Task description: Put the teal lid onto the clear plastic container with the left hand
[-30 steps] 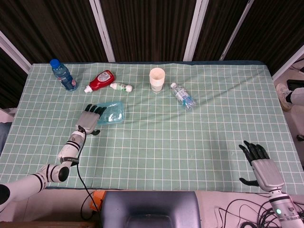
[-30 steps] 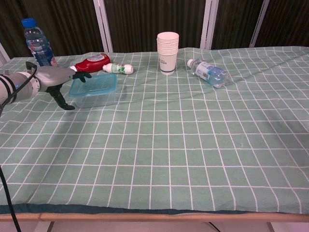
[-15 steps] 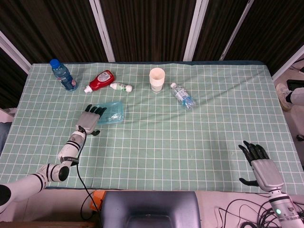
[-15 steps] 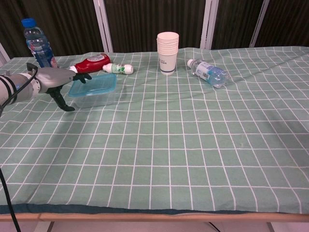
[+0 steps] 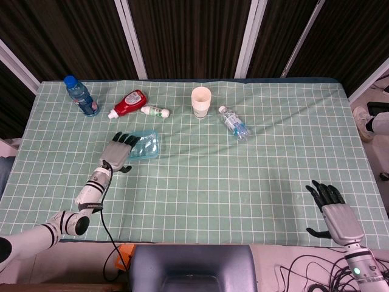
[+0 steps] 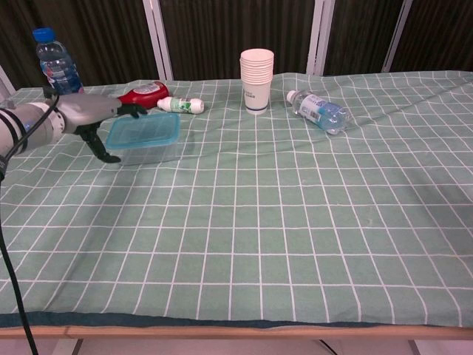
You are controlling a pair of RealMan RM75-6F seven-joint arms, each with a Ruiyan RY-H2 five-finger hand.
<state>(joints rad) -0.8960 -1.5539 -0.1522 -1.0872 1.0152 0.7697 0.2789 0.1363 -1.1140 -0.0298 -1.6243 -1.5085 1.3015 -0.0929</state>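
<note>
Since a second ago our left hand has lifted and edged toward the box, its fingers now at the far-left corner of the teal lid instead of resting low beside it. Those fingers are open and do not pinch the lid rim. We see the lid lying on top of the clear plastic container, on the left part of the counter, just in front of the ketchup bottle. We judge the step in hand to be seating the lid: it looks placed but perhaps not pressed home, and it sits slightly askew in the head view. Next we need a gentle downward press, then a clean withdrawal. Our right hand lies open, fingers spread, well apart at the near right corner.
</note>
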